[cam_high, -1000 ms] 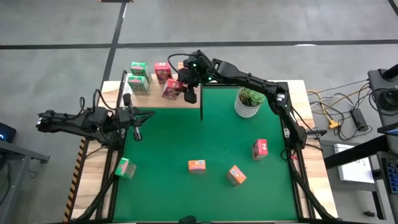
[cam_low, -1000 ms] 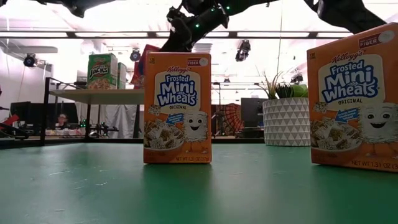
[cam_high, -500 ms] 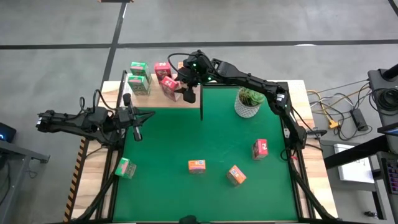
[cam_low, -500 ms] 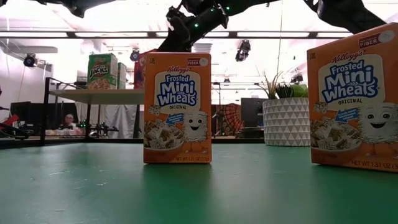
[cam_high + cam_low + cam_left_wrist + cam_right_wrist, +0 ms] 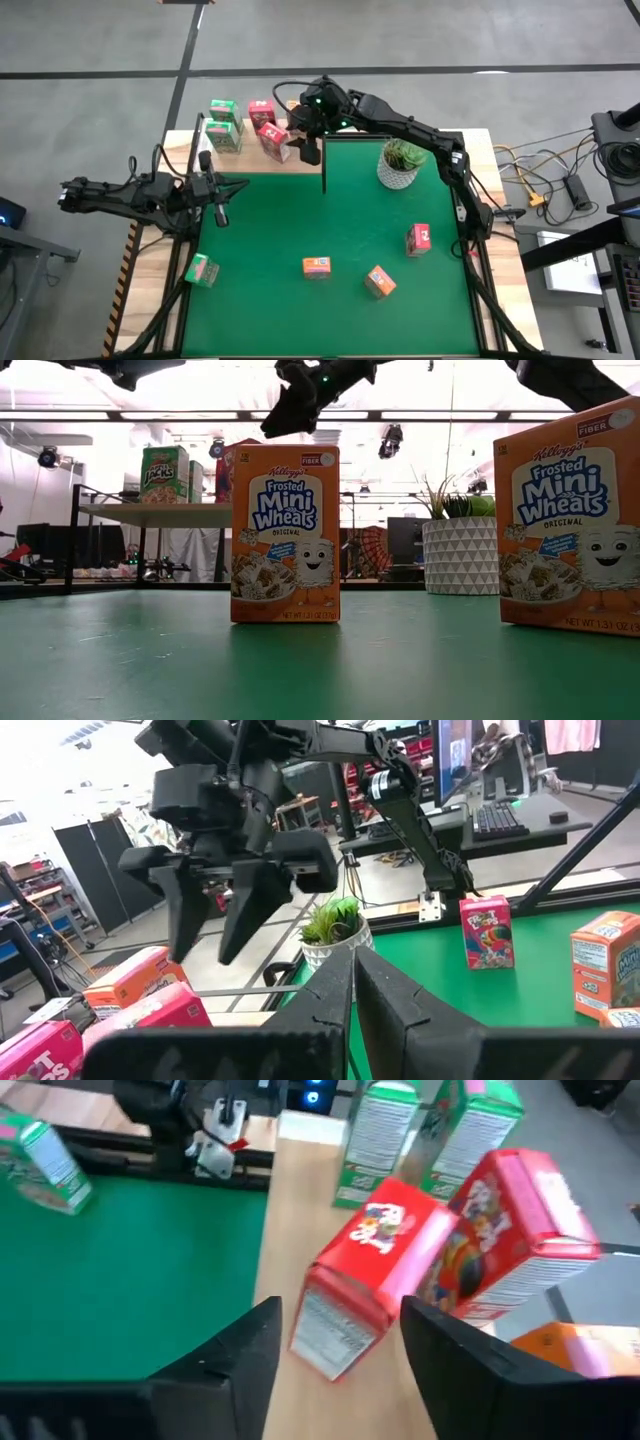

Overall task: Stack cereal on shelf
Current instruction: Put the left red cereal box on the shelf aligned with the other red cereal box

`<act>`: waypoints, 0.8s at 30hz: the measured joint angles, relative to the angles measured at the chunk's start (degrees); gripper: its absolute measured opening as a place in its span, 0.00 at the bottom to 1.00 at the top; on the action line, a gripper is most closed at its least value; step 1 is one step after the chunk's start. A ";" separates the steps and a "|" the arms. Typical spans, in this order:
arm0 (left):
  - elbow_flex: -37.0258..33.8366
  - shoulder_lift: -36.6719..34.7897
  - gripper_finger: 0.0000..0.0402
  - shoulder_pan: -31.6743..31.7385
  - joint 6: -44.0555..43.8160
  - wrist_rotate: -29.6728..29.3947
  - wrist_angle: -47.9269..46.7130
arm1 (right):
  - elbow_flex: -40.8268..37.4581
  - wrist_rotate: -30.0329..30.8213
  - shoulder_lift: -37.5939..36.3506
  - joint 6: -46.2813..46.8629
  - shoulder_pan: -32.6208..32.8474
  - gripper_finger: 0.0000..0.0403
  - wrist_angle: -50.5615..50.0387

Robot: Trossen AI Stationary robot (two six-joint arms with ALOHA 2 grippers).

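The shelf (image 5: 250,160) stands at the table's far left. On its plank stand two green cereal boxes (image 5: 224,122), with two pink ones (image 5: 266,125) beside them. The nearer pink box (image 5: 370,1280) stands upright on the plank (image 5: 300,1180), next to the other pink box (image 5: 520,1225). An orange box (image 5: 580,1345) shows at the picture's edge. My right gripper (image 5: 340,1308) hangs open by the nearer pink box, a finger on either side and clear of it. My left gripper (image 5: 353,1010) waits shut at the table's left edge (image 5: 222,190).
On the green mat stand a green box (image 5: 202,270), two orange boxes (image 5: 317,266) (image 5: 380,282) and a pink box (image 5: 418,239). A plant pot (image 5: 399,165) stands at the far right of the mat, right of the shelf's dark upright (image 5: 323,170).
My right gripper has risen from the shelf's plank. The pink box that stood tilted and higher between its fingers has come down and now stands on the plank by itself.
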 joint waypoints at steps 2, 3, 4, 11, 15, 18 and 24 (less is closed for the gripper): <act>0.00 0.00 0.00 0.00 -0.01 0.02 0.00 | 0.00 -0.10 -0.07 -0.88 0.40 0.42 -2.52; 0.00 -0.01 0.00 0.00 0.06 0.02 0.01 | -0.03 -0.18 -0.05 -1.29 0.67 0.39 -3.61; 0.00 -0.03 0.00 0.00 0.30 0.02 0.00 | -0.04 -0.19 0.38 -1.79 1.00 0.35 -4.36; 0.00 0.09 0.00 0.00 0.86 0.04 0.02 | -0.37 1.17 4.52 -3.47 1.89 0.09 -3.64; 0.00 0.04 0.00 0.00 0.86 0.06 0.01 | -0.37 7.29 5.39 -4.28 1.96 0.03 -1.32; 0.00 0.04 0.00 0.00 0.86 0.07 -0.05 | -0.37 8.55 5.75 -4.59 1.81 0.03 1.34; 0.00 0.00 0.00 0.00 0.86 0.07 -0.17 | -0.37 11.18 5.77 -5.54 1.80 0.03 3.20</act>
